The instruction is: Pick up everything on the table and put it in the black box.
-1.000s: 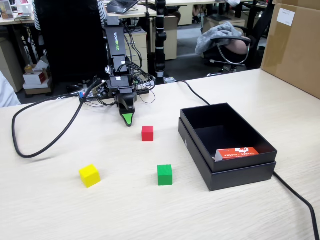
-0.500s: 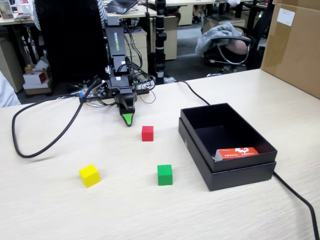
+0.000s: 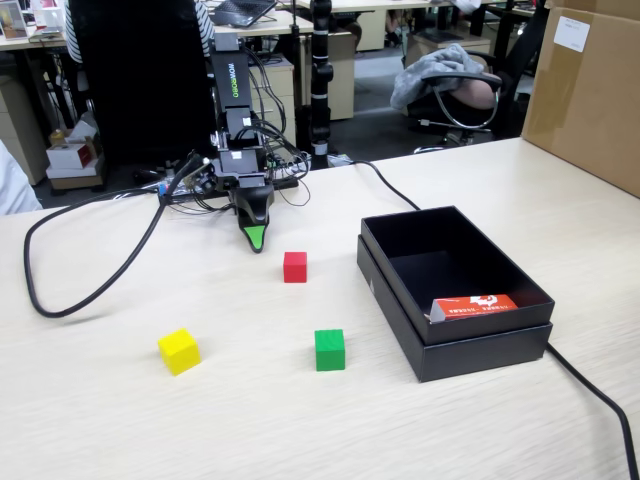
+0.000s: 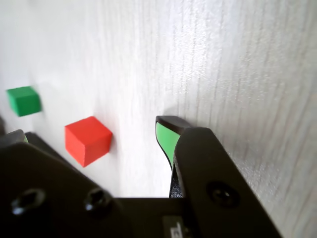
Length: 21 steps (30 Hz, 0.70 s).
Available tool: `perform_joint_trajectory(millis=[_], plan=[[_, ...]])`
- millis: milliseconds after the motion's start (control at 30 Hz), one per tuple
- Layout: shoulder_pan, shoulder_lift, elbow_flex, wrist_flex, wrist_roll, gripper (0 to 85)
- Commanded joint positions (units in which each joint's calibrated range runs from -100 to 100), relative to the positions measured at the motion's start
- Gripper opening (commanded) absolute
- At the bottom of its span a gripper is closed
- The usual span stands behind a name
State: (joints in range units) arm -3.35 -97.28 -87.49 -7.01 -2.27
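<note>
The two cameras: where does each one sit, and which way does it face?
Fixed view: sits off the table's near edge, raised, facing the arm across the cubes and the black box; shows the whole arm and its fingers.
Wrist view: rides on the gripper, looking down along the green-lined fingers at the tabletop.
Shared: the red cube and the green cube.

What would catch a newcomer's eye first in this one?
Three bright cubes on the pale table: the red cube nearest the arm, the green cube in front of it, the yellow cube off to the left in the fixed view. To their right sits the open black box, holding an orange-red carton.
</note>
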Motion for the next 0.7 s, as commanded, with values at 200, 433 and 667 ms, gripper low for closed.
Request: perform_joint_trajectory(millis=[200, 433, 667], plan=[[0.2, 11.3, 25.2, -23.4, 2.0, 49.7], [1.8, 25.7, 48.3, -45.8, 5.8, 47.6], [4.0, 38.7, 59.0, -53.3, 9.4, 47.6]])
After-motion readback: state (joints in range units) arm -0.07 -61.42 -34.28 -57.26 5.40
